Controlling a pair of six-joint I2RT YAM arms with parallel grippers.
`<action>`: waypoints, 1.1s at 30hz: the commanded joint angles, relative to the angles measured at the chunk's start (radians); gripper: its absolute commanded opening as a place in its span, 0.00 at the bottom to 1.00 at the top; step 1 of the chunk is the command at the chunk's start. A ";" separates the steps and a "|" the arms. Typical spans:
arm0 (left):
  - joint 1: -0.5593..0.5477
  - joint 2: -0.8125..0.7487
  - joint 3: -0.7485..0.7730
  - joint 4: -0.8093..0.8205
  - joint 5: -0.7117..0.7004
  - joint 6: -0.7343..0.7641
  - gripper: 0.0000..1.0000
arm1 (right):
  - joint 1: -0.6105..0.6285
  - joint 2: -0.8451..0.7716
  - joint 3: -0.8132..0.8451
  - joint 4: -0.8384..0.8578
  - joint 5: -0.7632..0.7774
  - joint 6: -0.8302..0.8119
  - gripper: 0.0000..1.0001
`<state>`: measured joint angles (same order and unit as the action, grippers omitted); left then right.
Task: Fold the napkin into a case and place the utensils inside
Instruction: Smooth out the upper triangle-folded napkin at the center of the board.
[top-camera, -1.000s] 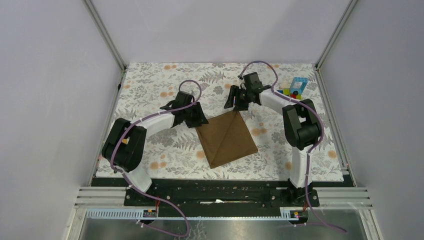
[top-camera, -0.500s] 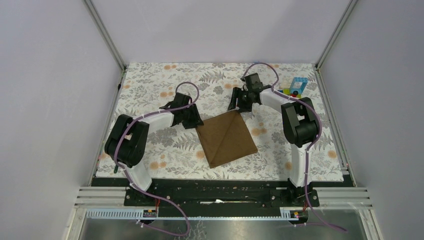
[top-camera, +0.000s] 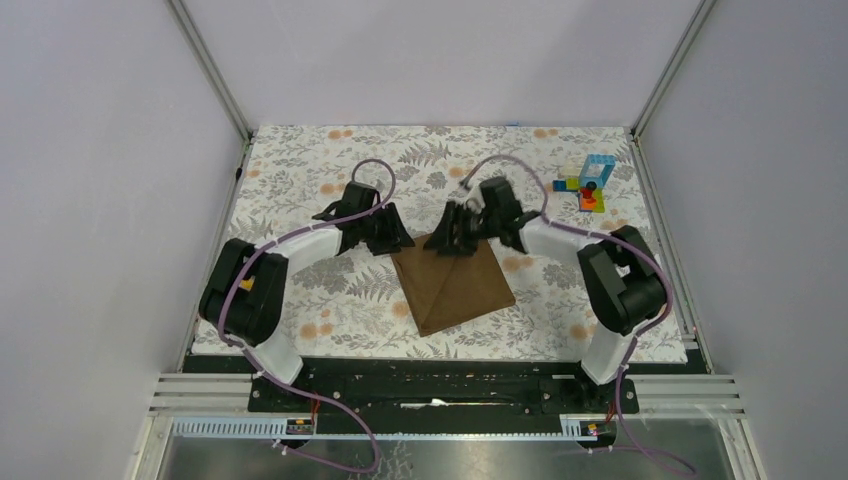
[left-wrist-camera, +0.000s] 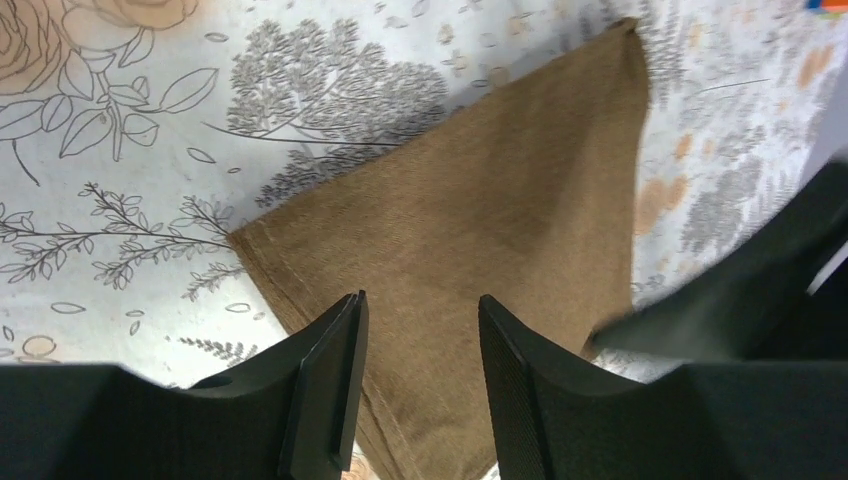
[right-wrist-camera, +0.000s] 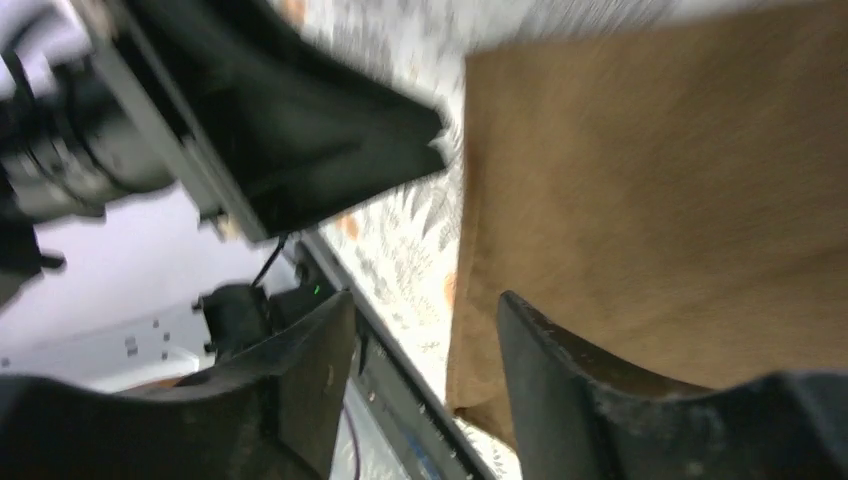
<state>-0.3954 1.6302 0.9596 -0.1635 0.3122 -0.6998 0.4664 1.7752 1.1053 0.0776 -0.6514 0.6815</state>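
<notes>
The brown napkin (top-camera: 455, 285) lies flat on the floral covering, a diagonal crease running from its far corner. My left gripper (top-camera: 396, 240) hangs over its left corner; in the left wrist view the napkin (left-wrist-camera: 480, 200) fills the middle, and the left gripper (left-wrist-camera: 420, 312) is open with nothing between its fingers. My right gripper (top-camera: 450, 236) is above the napkin, past its far corner. It is also open (right-wrist-camera: 425, 305), with the napkin (right-wrist-camera: 650, 180) under its right finger (right-wrist-camera: 560, 390). The utensils are out of view.
A small stack of colourful toy blocks (top-camera: 591, 184) stands at the back right. The floral covering (top-camera: 300, 170) spreads across the table between white walls. A black and metal rail (top-camera: 440, 385) runs along the near edge, by the arm bases.
My right gripper has swung from the napkin's far corner down and left, over the napkin. The left gripper has shifted only slightly. The napkin has not moved.
</notes>
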 joint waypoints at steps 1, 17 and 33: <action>0.007 0.079 0.023 0.054 0.001 0.008 0.48 | 0.122 0.005 -0.129 0.271 -0.140 0.184 0.58; 0.010 0.041 -0.064 0.046 -0.020 0.031 0.45 | 0.235 0.034 -0.389 0.423 -0.169 0.211 0.40; 0.014 0.112 -0.049 0.099 0.083 0.020 0.49 | 0.270 0.081 -0.300 0.339 -0.171 0.168 0.43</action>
<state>-0.3904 1.6691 0.9142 -0.1123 0.3851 -0.6888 0.7101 1.7695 0.8471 0.3294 -0.7719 0.8028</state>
